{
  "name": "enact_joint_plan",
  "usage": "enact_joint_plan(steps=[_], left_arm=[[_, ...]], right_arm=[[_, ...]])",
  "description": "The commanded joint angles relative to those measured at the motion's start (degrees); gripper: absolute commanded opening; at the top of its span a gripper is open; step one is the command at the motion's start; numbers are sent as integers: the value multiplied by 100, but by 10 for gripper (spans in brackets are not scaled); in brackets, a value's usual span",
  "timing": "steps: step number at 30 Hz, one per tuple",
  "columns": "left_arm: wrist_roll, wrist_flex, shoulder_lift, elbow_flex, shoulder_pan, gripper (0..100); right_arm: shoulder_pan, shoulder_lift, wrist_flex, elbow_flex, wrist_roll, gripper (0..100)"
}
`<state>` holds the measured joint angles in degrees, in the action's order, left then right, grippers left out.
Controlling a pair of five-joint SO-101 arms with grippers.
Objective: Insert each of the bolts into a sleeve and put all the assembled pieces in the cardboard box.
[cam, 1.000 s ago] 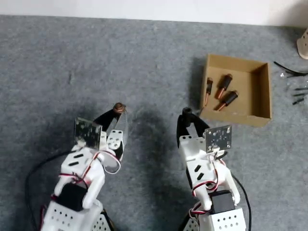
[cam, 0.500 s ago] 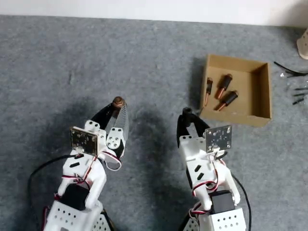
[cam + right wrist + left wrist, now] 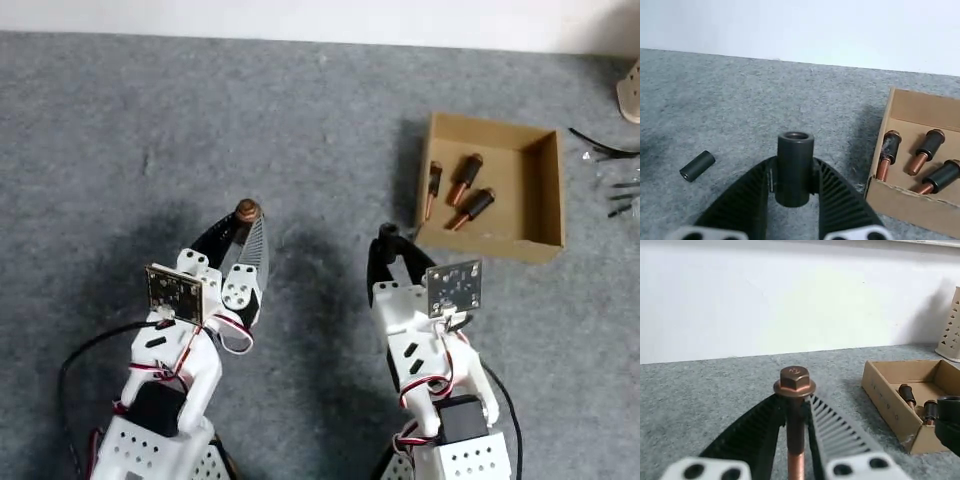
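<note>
Well, my left claw (image 3: 796, 406) clenches the bolt (image 3: 794, 383) just under its head — stiff, probably slick metal; my right claw (image 3: 794, 170) grips the sleeve (image 3: 795, 150) mid-body.

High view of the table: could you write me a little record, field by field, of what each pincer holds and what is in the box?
Left pincer: shut on a copper bolt, head poking out past the fingertips
Right pincer: shut on a black sleeve, open end facing outward
Cardboard box: open-topped, just beyond the right pincer
Assembled pieces: three, lying inside the box
Loose sleeve: lying on its side, apart from the right pincer
Surface: grey carpet
</note>
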<state>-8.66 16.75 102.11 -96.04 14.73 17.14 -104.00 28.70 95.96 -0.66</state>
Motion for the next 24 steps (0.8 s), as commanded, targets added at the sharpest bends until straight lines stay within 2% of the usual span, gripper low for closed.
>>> enact_joint_plan(steps=[1, 3, 9, 11, 16, 21, 24], left_arm=[[-35, -202, 22, -127, 92, 6], [-255, -220, 31, -57, 92, 6], [-2075, -325, 31, 444, -532, 6], [-2400, -334, 31, 567, -637, 6], [-2426, -334, 40, 857, -382, 7], [-2453, -457, 40, 1174, -198, 7], [-2462, -914, 40, 1385, -101, 7]], right_arm=[[31, -66, -31, 629, -62, 7], [48, -110, -31, 629, -62, 6], [637, -119, -66, 585, -62, 6], [892, -119, -312, 497, -62, 6], [1385, -119, -813, 312, -132, 6], [1437, -119, -822, 312, -1670, 6], [1420, -119, -831, 312, -1749, 6]])
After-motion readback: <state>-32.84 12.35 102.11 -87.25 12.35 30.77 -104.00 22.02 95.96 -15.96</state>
